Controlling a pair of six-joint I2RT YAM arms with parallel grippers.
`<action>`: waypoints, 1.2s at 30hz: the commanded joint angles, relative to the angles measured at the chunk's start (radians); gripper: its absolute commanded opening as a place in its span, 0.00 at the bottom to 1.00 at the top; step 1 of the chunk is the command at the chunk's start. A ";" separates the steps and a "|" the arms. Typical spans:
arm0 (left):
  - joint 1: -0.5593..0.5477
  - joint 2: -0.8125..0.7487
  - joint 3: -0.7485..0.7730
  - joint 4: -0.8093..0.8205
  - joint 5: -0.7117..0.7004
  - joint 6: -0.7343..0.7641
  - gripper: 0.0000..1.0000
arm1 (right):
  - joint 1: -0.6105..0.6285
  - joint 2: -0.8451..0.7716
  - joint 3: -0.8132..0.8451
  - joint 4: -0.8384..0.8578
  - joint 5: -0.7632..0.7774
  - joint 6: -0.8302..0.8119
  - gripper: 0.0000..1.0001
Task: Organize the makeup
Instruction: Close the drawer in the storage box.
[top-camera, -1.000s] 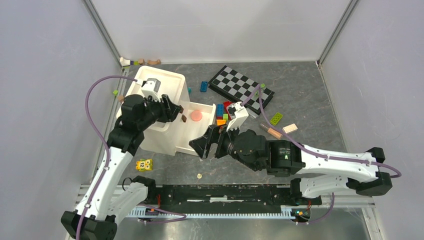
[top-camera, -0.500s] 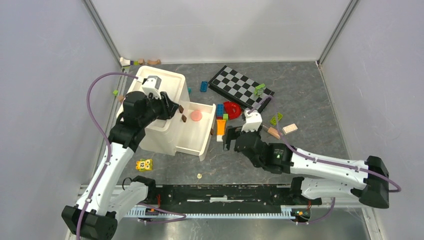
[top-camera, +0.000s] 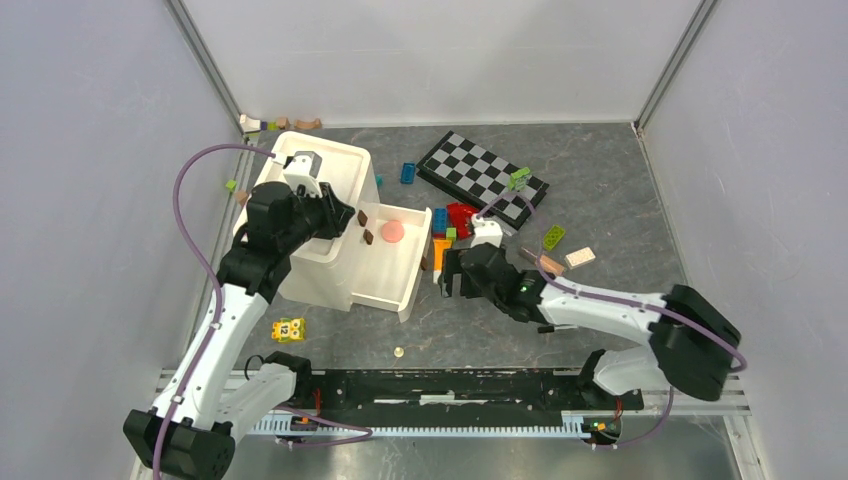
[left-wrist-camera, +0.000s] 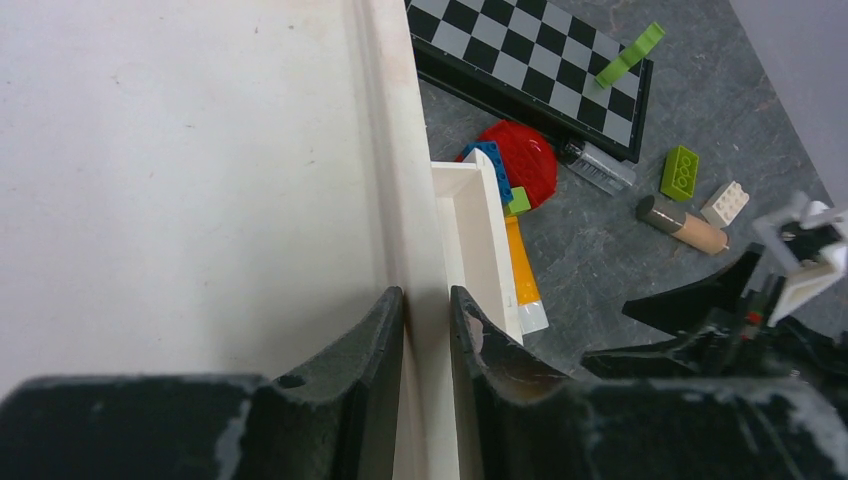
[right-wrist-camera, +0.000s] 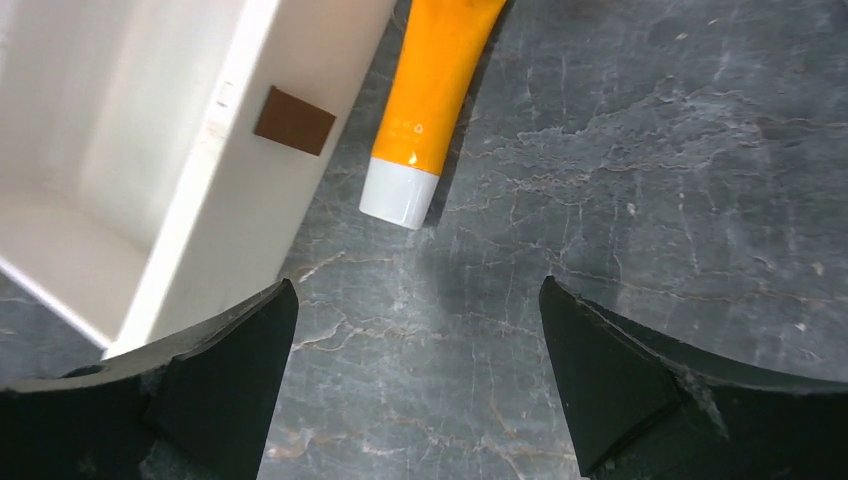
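Observation:
An orange tube (right-wrist-camera: 437, 80) with a white cap (right-wrist-camera: 397, 194) lies on the dark floor beside the white organizer's open drawer (top-camera: 412, 285). My right gripper (right-wrist-camera: 418, 300) is open just short of the cap and holds nothing. It sits just right of the drawer in the top view, right gripper (top-camera: 447, 272). A round pink disc (top-camera: 393, 231) lies in the drawer. My left gripper (left-wrist-camera: 427, 297) is shut on the organizer's upright white wall (left-wrist-camera: 415, 200), one finger on each side. A peach-filled tube (left-wrist-camera: 685, 224) lies further right.
A checkerboard (top-camera: 483, 173) lies at the back with a red dome (left-wrist-camera: 527, 160) and coloured bricks (top-camera: 553, 236) around it. A clear tube (left-wrist-camera: 598, 166) rests by the board's edge. A yellow block (top-camera: 288, 328) sits near the organizer's front. Grey walls enclose the table.
My right gripper swung from in front of the drawer to its right side and now points at the orange tube. The left jaws closed onto the organizer wall.

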 joint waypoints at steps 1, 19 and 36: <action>-0.013 0.037 -0.014 -0.116 0.031 0.031 0.30 | -0.007 0.129 0.102 0.072 -0.057 -0.056 0.98; -0.012 0.045 -0.012 -0.116 0.039 0.034 0.31 | -0.008 0.417 0.332 0.147 -0.150 -0.081 0.98; -0.013 0.038 -0.012 -0.118 0.039 0.035 0.31 | -0.007 0.604 0.583 0.081 -0.149 -0.113 0.98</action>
